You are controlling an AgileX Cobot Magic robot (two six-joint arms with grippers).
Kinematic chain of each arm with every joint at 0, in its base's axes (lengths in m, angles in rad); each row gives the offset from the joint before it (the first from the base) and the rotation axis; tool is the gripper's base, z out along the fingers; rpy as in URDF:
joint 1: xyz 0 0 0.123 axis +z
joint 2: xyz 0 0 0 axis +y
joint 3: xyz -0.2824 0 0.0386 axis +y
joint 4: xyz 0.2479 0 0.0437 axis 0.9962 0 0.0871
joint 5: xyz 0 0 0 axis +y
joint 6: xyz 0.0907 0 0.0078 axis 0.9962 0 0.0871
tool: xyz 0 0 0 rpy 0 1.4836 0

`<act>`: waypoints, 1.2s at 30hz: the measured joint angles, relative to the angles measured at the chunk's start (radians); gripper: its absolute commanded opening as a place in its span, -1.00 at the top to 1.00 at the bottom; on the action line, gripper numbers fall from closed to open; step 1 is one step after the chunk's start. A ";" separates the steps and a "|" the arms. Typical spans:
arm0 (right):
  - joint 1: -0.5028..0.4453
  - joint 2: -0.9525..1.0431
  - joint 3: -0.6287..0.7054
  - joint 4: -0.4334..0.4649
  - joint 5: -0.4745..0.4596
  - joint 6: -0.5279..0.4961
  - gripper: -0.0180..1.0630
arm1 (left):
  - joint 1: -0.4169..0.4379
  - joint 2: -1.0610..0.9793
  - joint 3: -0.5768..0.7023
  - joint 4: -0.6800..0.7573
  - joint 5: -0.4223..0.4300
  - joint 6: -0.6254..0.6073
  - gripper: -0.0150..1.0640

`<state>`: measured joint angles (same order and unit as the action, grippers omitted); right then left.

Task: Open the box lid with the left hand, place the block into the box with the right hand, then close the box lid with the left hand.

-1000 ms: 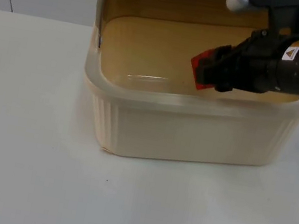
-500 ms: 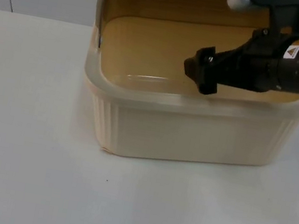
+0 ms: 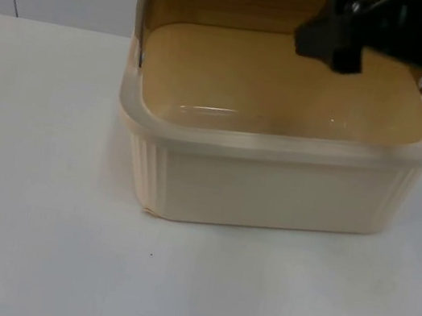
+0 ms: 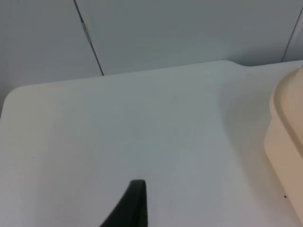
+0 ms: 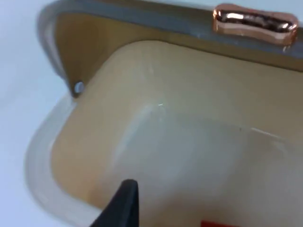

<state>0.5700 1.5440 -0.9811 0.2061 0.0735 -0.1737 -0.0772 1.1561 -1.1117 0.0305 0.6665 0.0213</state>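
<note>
A: Your right gripper [image 3: 329, 44] hangs above the far right of the open box [image 3: 271, 185], and whether its fingers are spread or closed I cannot tell.

B: And the block?

A: A sliver of red block [image 5: 218, 223] shows on the box floor, so it looks placed.

B: Next?

A: Lid [image 5: 156, 21] stands upright; your left gripper [image 4: 130, 208], waiting left of the box with its state unclear, must reach it.

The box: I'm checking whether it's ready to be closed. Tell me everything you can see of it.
The box is a cream, plastic-looking tub with rounded corners, ribbed side walls and a broad pale rim, standing on the white table. Its lid is swung up at the back, showing a copper-coloured handle. A red sliver lies inside.
</note>
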 measured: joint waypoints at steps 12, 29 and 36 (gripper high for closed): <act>0.000 -0.243 0.000 -0.039 0.258 0.085 -0.91 | 0.000 0.000 0.000 0.000 0.000 0.000 -0.97; -0.286 -0.488 0.000 -0.357 0.402 0.297 -0.91 | 0.000 0.000 0.000 0.000 0.000 0.000 -0.97; -0.493 -0.518 0.000 -0.177 0.422 0.097 -0.91 | 0.000 0.000 0.000 0.000 -0.007 0.000 -0.97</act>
<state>0.0773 1.0260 -0.9811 0.0296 0.4952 -0.0765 -0.0772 1.1561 -1.1117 0.0305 0.6595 0.0213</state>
